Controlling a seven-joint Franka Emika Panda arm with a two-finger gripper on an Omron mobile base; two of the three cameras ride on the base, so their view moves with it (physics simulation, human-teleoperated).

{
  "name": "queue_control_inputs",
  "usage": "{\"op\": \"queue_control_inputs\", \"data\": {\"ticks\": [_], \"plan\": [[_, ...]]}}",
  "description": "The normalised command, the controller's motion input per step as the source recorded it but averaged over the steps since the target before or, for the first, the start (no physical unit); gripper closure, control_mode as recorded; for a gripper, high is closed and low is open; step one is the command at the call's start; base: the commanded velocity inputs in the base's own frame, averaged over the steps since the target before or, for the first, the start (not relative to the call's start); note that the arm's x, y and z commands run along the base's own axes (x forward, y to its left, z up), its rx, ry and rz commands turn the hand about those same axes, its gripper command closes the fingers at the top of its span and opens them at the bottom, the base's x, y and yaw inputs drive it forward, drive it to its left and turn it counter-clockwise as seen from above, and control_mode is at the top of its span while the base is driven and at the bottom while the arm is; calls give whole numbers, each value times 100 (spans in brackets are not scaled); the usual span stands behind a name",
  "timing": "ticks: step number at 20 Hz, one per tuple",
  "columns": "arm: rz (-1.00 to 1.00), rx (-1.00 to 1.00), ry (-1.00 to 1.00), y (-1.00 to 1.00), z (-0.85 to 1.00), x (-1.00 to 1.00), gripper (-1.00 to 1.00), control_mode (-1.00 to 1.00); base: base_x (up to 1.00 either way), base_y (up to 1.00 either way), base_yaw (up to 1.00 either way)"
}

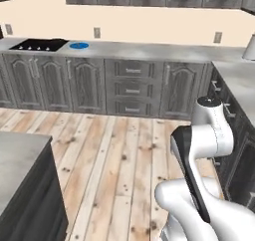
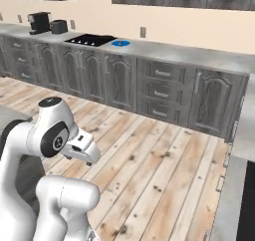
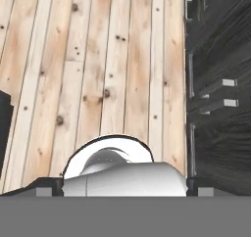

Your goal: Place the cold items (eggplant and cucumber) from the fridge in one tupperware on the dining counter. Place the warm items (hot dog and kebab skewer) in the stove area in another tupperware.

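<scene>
Resting on the far counter (image 1: 149, 50), a blue, possibly empty dish (image 1: 79, 46); end effector (image 3: 125, 189) released.

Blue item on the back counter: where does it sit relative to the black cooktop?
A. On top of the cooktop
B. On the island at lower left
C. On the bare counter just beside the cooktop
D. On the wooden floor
C. The blue item lies flat on the grey counter, immediately next to the cooktop and off its black surface.

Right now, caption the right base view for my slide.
White arm folded low over plank floor, facing grey cabinets, stovetop and blue dish.
</scene>
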Motion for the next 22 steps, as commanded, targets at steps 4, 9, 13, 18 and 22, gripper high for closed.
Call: {"op": "queue_control_inputs", "data": {"ticks": [4, 9, 13, 18, 22], "plan": [[0, 0, 0, 0, 0, 0, -100, 100, 100, 3, 23], [0, 0, 0, 0, 0, 0, -100, 100, 100, 7, 29], [0, 0, 0, 0, 0, 0, -100, 100, 100, 13, 31], [0, 0, 0, 0, 0, 0, -100, 100, 100, 16, 31], [0, 0, 0, 0, 0, 0, -100, 100, 100, 8, 28]]}}
